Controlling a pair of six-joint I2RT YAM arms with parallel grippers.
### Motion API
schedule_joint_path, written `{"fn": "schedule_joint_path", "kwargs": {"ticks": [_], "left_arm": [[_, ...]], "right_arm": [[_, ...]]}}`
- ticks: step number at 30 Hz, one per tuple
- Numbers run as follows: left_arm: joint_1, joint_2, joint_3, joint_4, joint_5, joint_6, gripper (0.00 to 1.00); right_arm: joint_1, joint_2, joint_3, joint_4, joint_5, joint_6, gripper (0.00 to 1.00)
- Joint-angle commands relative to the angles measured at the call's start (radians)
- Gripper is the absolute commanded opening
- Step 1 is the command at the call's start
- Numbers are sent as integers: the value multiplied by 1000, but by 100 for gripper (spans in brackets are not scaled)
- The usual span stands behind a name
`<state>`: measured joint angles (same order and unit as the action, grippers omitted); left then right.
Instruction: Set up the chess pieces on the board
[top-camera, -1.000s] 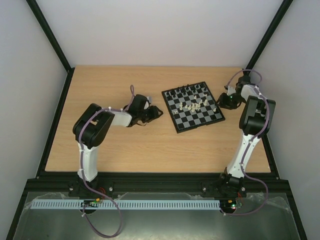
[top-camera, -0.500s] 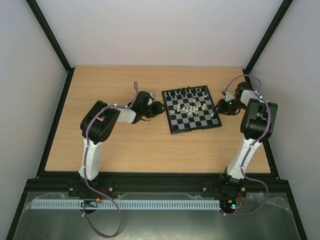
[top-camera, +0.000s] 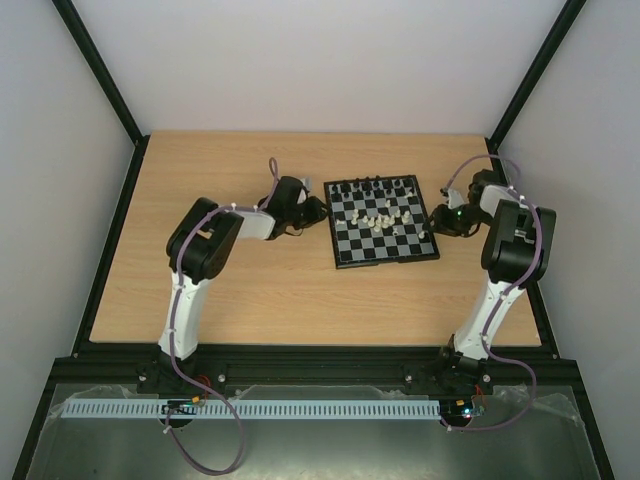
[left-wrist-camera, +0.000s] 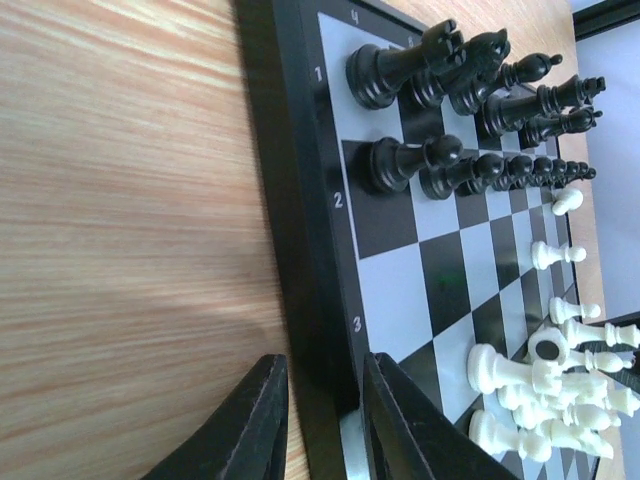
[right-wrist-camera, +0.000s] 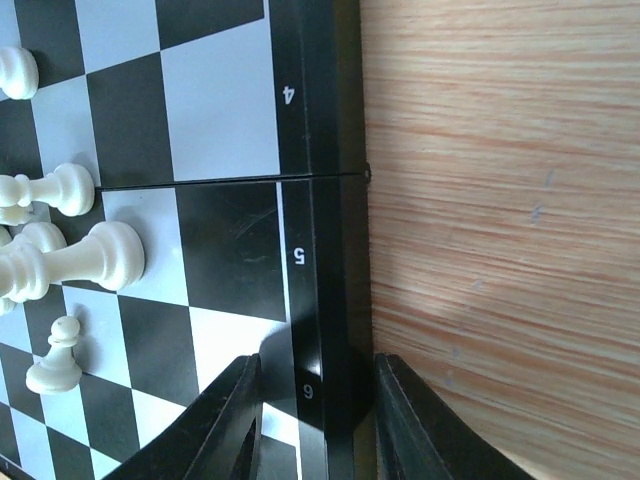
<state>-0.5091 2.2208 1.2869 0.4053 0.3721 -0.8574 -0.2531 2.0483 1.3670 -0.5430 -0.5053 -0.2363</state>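
Board (top-camera: 385, 262) lies between the grippers. Left gripper (left-wrist-camera: 322, 375) straddles its edge, jaws narrow; whether it grips cannot be told. Right gripper (right-wrist-camera: 318, 365) straddles the opposite edge, jaws apart. Black pieces (top-camera: 378, 184) stand ranked; white pieces (top-camera: 385, 215) cluster mid-board, unplaced: about half done.

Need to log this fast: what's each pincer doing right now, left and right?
Left pincer: astride the board edge, grip cannot be told.
Right pincer: open, astride the board edge.

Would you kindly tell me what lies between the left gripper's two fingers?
The black border of the board lies there; the left gripper straddles it, as the left wrist view shows.
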Motion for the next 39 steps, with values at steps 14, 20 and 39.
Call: {"fn": "schedule_joint_path", "kwargs": {"ticks": [14, 20, 39], "left_arm": [[8, -1, -19, -77, -25, 88, 15], [7, -30, -59, -79, -36, 109, 11], [7, -260, -409, 20, -91, 97, 9]], "right_arm": [[92, -54, -113, -140, 46, -60, 29], [145, -73, -140, -153, 69, -68, 29], [247, -145, -237, -183, 50, -104, 29]]}}
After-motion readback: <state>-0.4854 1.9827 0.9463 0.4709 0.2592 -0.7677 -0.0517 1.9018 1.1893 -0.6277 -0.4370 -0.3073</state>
